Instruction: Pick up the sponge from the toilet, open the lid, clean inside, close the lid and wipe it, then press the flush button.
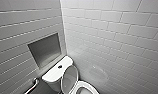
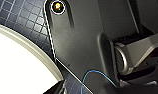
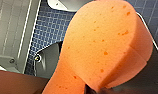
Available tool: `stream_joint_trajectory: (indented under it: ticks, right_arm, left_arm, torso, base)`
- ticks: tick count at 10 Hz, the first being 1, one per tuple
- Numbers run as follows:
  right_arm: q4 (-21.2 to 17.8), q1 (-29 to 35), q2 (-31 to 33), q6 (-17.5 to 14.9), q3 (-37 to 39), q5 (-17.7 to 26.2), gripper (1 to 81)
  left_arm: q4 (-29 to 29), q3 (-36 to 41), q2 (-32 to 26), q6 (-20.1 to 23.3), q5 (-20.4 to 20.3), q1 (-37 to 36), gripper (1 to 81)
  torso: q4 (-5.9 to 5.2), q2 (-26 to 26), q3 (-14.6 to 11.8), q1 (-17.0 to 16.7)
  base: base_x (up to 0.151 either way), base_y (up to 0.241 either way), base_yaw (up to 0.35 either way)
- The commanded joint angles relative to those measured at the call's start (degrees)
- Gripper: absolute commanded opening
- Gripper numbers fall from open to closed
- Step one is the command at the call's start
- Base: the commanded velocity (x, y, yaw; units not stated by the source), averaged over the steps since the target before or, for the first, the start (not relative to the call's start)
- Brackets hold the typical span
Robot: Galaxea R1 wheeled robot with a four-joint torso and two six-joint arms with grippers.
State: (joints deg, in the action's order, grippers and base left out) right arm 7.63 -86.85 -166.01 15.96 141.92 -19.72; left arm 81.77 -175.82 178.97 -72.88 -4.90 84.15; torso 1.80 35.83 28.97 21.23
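The white toilet (image 1: 55,73) stands in the corner where two tiled walls meet. Its lid (image 1: 69,79) is raised, leaning back against the cistern, and the seat ring (image 1: 88,88) lies exposed in front of it. The dark round flush button (image 1: 60,66) sits in the middle of the cistern top. The orange sponge (image 3: 100,45) looms large in the right wrist view, and my right gripper (image 3: 93,89) is shut on its pinched middle. My left gripper is open and holds nothing; the left wrist view has the toilet's white curved rim (image 2: 17,65) close by.
A recessed niche (image 1: 46,48) is set in the left wall, with a metal grab bar (image 1: 33,84) below it. Dark blue small-tiled floor (image 3: 50,25) surrounds the toilet. White tiled wall (image 1: 120,45) closes in on the right.
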Motion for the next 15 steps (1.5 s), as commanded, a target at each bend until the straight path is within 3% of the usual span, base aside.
stream_joint_trajectory:
  ticks: [1, 2, 3, 4, 5, 9, 10, 12, 13, 15]
  right_arm:
    - [1.1, 0.7, 0.6, 0.2, -0.1, 3.4, 1.0]
    - [1.1, 0.4, 0.7, 0.2, -0.1, 3.4, 1.0]
    - [1.1, 0.2, 0.7, 0.3, 0.1, 3.4, 1.0]
    - [1.0, 0.2, 0.8, 0.3, 0.4, 3.4, 1.0]
    - [1.0, 0.1, 1.0, 0.3, 0.3, 3.4, 1.0]
    - [1.2, 0.1, 0.3, -0.2, 0.4, 3.4, 1.0]
    - [1.2, 0.0, 0.0, -0.2, 0.4, 3.4, 1.0]
    - [1.2, 0.1, -0.3, -0.2, 0.7, 3.5, 1.0]
    - [1.2, 0.1, -0.6, -0.2, 0.8, 3.5, 1.0]
    - [1.2, 0.1, -0.7, -0.2, 0.9, 3.5, 1.0]
  left_arm:
    - [-36.9, -0.4, 1.9, 37.2, 4.3, -1.0, 81.1]
    - [-48.7, 0.1, 1.9, 50.4, 4.3, -1.3, 81.1]
    - [-56.4, 1.0, 1.8, 57.9, 4.3, -1.5, 81.1]
    - [-62.7, 1.7, 1.7, 62.6, 4.3, -1.8, 81.1]
    - [-66.9, 1.8, 1.8, 63.1, 4.3, -1.9, 81.1]
    - [-66.0, 3.1, 1.7, 63.6, 4.7, -1.6, 81.1]
    - [-65.7, 3.9, 1.1, 63.8, 4.7, -1.3, 81.1]
    - [-63.5, 6.1, 0.1, 64.5, 4.9, -1.3, 81.1]
    - [-63.4, 6.8, -0.2, 64.5, 4.9, -1.3, 81.1]
    - [-63.4, 6.9, -0.3, 64.5, 4.9, -1.3, 81.1]
  torso:
    - [0.00, 0.0, 0.0, 0.0]
    - [0.00, 0.0, 0.0, 0.0]
    - [0.00, 0.0, 0.0, 0.0]
    - [0.00, 0.0, 0.0, 0.0]
    - [0.00, 0.0, 0.0, 0.0]
    - [0.00, 0.0, 0.0, 0.0]
    - [0.00, -5.7, 0.0, -3.7]
    - [0.00, -6.9, 0.0, -4.5]
    - [0.00, -8.7, -3.2, -5.7]
    - [0.00, -12.6, -6.0, -8.2]
  base:
    - [0.000, 0.000, 0.000]
    - [0.000, 0.000, 0.000]
    - [0.000, 0.000, 0.000]
    - [0.000, 0.000, 0.000]
    - [0.000, 0.000, 0.000]
    - [0.000, 0.000, 0.000]
    - [0.000, 0.000, 0.000]
    - [0.000, 0.000, 0.000]
    - [0.000, 0.000, 0.000]
    - [0.000, 0.000, 0.000]
